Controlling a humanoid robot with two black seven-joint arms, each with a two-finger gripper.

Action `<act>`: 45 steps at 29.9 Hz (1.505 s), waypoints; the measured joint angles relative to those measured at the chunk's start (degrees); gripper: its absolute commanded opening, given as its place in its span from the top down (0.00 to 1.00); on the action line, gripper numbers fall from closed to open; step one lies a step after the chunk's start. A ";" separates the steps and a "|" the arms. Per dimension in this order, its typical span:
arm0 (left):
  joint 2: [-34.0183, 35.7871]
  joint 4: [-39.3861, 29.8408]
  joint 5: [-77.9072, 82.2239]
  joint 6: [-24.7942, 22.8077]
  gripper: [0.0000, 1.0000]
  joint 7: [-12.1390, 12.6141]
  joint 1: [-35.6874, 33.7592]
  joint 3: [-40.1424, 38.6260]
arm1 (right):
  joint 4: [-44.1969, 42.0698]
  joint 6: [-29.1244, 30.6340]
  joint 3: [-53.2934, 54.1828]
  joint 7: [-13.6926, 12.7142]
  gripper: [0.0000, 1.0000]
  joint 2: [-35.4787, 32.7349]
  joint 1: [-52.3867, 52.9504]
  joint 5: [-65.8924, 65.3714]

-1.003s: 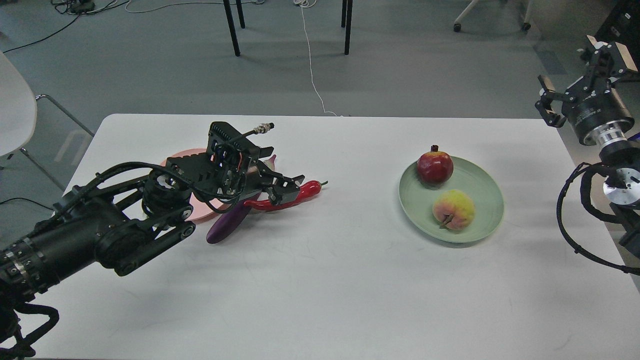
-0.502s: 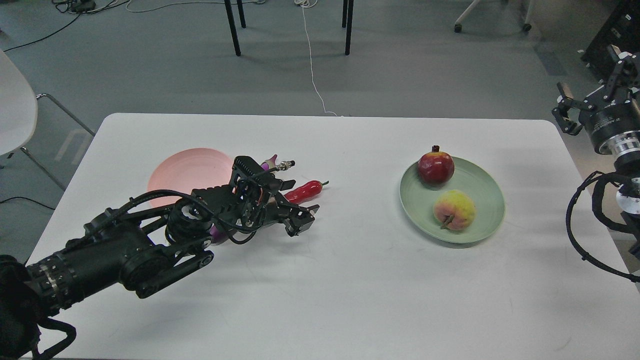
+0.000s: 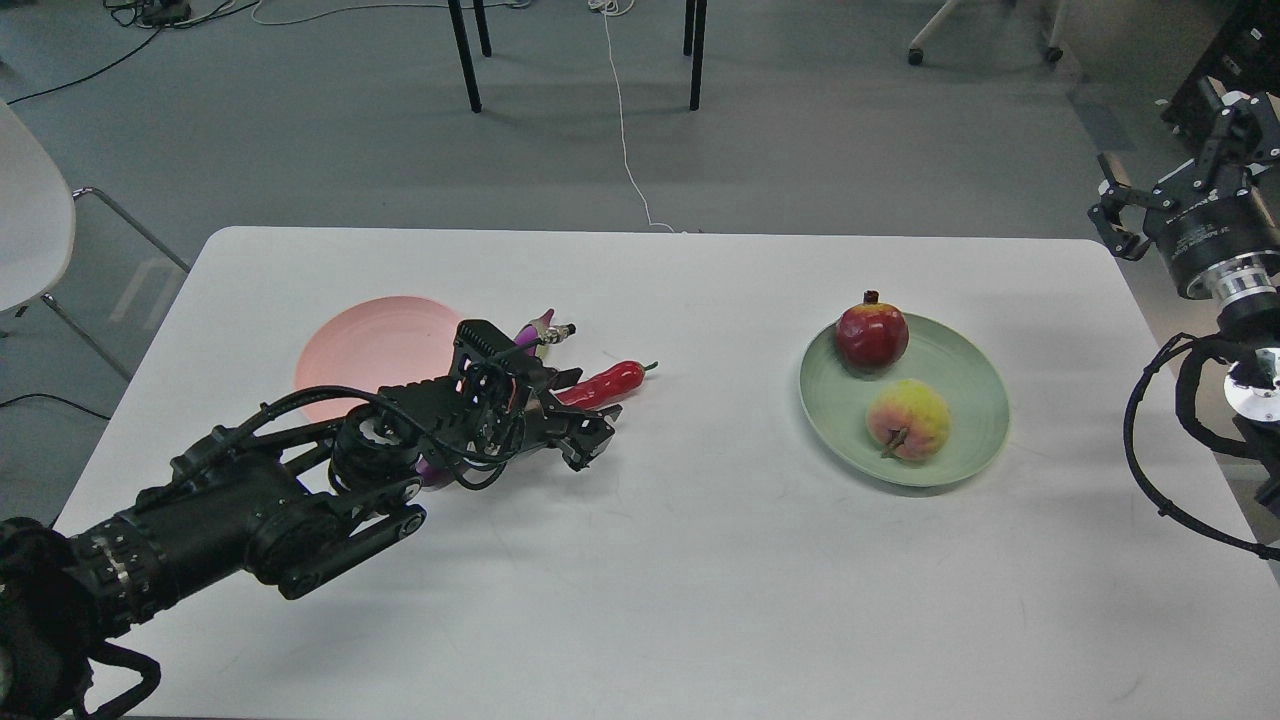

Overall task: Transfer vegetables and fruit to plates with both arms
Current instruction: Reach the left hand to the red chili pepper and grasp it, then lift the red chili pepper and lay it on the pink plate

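Note:
The red chili pepper point(image 3: 612, 380) lies on the table right of the pale pink plate point(image 3: 365, 345), which holds nothing. The purple eggplant point(image 3: 537, 325) lies beside the chili, mostly hidden behind my left arm; its cap end and a purple bit point(image 3: 434, 472) show. My left gripper point(image 3: 588, 432) is low over the table astride the chili's left part, jaws apart and empty. The pale green plate point(image 3: 960, 385) holds the pomegranate point(image 3: 871, 336) and the peach-like fruit point(image 3: 907, 418). My right gripper point(image 3: 1165, 165) is raised off the table's right edge, open and empty.
The white table point(image 3: 700, 580) ends close behind the plates. Chair and table legs point(image 3: 465, 50) and a white cable point(image 3: 625, 150) are on the floor beyond. A white chair point(image 3: 30, 220) stands at the left.
My left gripper has come down astride the chili, uncovering the pink plate; the chili has not moved. My right gripper has shifted slightly at the right edge.

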 measured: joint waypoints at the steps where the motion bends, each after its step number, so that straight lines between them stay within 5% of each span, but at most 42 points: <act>1: 0.00 0.35 0.02 0.00 0.36 0.00 0.00 0.03 | 0.24 0.00 -0.01 0.00 0.01 -0.14 -0.01 0.00; 11: 0.04 1.70 0.32 -0.21 0.53 0.09 0.00 0.63 | 0.87 0.00 -0.09 0.06 0.01 -0.35 -0.03 0.00; 20: 0.04 1.33 0.25 -0.26 0.81 0.08 -0.22 2.54 | 0.87 0.00 -0.09 0.09 0.01 -0.29 0.05 -0.01; 28: 5.01 -7.00 -0.47 -0.09 0.82 0.07 -1.03 0.38 | 0.78 0.00 -0.09 0.10 0.01 -0.37 0.08 -0.08; 35: 21.98 -20.03 -6.85 -0.56 0.82 0.39 -0.96 -3.87 | 0.74 -0.01 -0.09 0.10 0.01 -0.46 0.18 -0.22; 39: 27.86 -17.56 -9.10 -0.18 0.81 -0.31 -0.49 -3.69 | 0.72 -0.01 -0.11 0.09 0.01 -0.33 0.24 -0.26; 45: 26.91 -8.08 -9.53 2.63 0.79 -1.97 0.57 -3.04 | 0.85 -0.01 -0.33 0.10 0.01 -0.07 0.29 -0.32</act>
